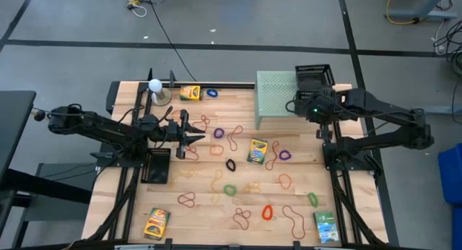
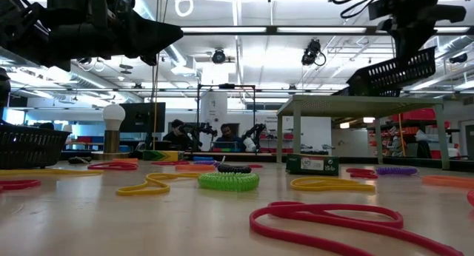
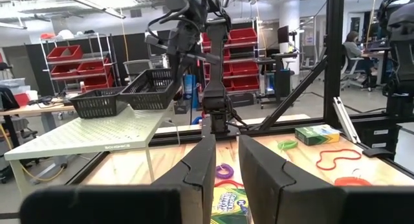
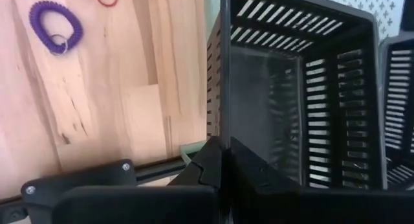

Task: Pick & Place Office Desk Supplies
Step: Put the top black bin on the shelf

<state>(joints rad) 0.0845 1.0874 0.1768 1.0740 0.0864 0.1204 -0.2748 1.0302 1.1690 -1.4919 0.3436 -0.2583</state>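
- Right gripper (image 4: pixel 223 160) is clamped on the rim of a black basket (image 1: pixel 314 78), which tilts over the green perforated shelf (image 1: pixel 274 98) at the table's far side.
- Left gripper (image 1: pixel 196 135) hovers left of the shelf above the wooden table (image 1: pixel 209 225), fingers slightly parted and holding nothing.
- Crayon boxes (image 1: pixel 257 150) lie in front of the shelf, with others toward the table's edges; they look light and stiff, so gripping across the narrow sides seems best.
- Rubber-band loops (image 1: pixel 229 189) are scattered flat in front of the shelf; thin, soft and springy, they probably need a pinch on one strand.
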